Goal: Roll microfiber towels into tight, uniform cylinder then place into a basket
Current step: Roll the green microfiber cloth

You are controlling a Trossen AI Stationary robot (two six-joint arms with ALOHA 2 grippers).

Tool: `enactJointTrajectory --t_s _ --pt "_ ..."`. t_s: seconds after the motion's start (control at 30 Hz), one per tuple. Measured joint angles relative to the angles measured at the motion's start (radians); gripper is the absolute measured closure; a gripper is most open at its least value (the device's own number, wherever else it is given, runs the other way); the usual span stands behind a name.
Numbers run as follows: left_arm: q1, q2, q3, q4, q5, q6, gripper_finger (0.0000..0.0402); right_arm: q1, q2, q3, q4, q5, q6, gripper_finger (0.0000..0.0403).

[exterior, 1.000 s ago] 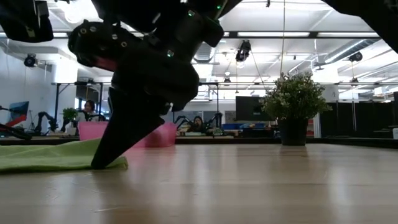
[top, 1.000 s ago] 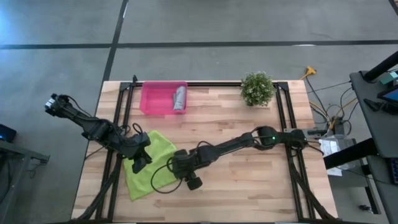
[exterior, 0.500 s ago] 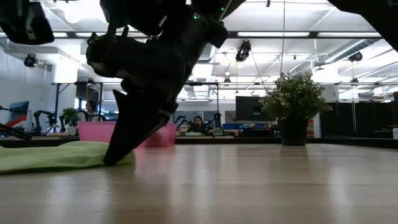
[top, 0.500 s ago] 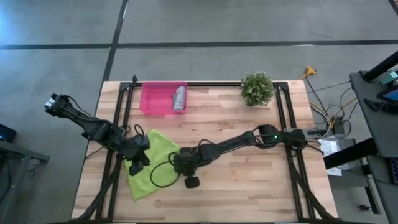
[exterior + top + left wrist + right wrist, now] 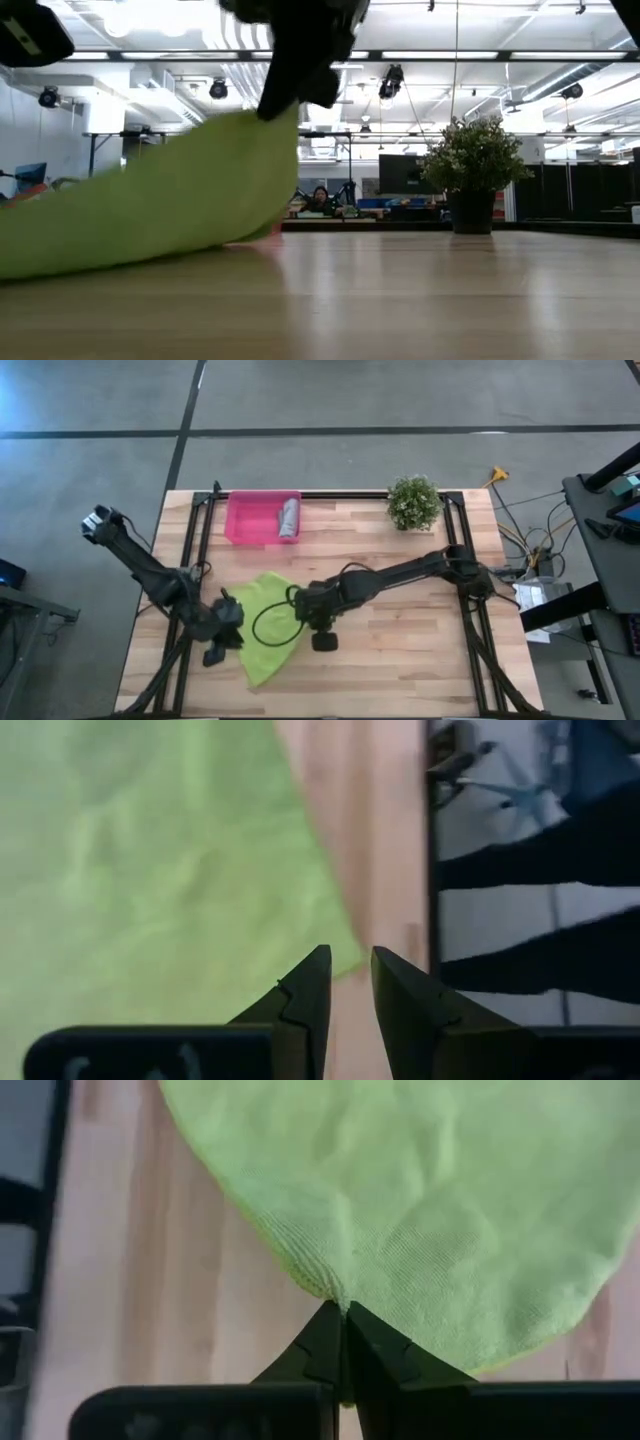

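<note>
1. The lime green towel (image 5: 268, 628) lies at about 7 o'clock on the table (image 5: 400, 650), toward the front-left part. A second ago it lay flat as a tilted square. Now its right-hand corner is lifted off the wood and the cloth hangs down from it in a slope, as the low view shows (image 5: 150, 205).

2. The right hand (image 5: 343, 1315) has closed in that second: its fingers, apart before, are now pinched tight on the towel's corner hem, holding the cloth. In the high view it sits at the towel's 3 o'clock side (image 5: 305, 603).

3. The left hand (image 5: 348, 982) has shifted from over the towel's middle to its 9 o'clock edge, near the front-left of the table (image 5: 222, 635). Its fingers stand narrow with a slim gap and nothing between them; the green cloth lies just ahead of the tips.

4. For the task, this reads as the start of handling the green towel: a corner is secured and raised, likely to fold or straighten it. No roll is formed yet.

5. The pink basket (image 5: 245, 520) stands at about 11 o'clock, well apart from the towel. Inside, against its right wall, lies the grey towel (image 5: 289, 517), already rolled; the rest of the basket is bare.

6. A small potted plant (image 5: 413, 502) stands at about 1 o'clock, not involved.
</note>
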Motion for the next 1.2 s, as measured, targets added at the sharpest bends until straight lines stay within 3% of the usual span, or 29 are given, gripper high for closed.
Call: enactJointTrajectory --t_s 0.23,0.4,0.7,0.87,1.0,1.2 --pt "-0.013 0.166 -0.035 0.344 -0.094 -0.114 0.0312 -0.077 -0.055 -0.096 0.006 -0.096 0.114 0.0394" --pt "-0.012 0.264 -0.035 0.443 -0.148 -0.287 0.0249 -0.116 -0.075 -0.116 0.015 -0.213 0.133 0.0394" --pt "-0.012 0.516 0.035 0.51 -0.156 -0.457 0.0136 -0.152 -0.074 -0.119 0.045 -0.271 0.077 0.0394" --pt "-0.012 0.664 0.102 0.518 -0.141 -0.542 0.0121 -0.151 -0.074 -0.118 0.046 -0.289 0.029 0.0394" --pt "-0.012 0.749 0.148 0.49 -0.058 -0.604 0.0121 -0.151 -0.074 -0.118 0.046 -0.293 0.01 0.0394" --pt "-0.021 0.776 0.176 0.437 0.036 -0.652 0.0121 -0.15 -0.074 -0.119 0.034 -0.322 -0.019 0.0394"
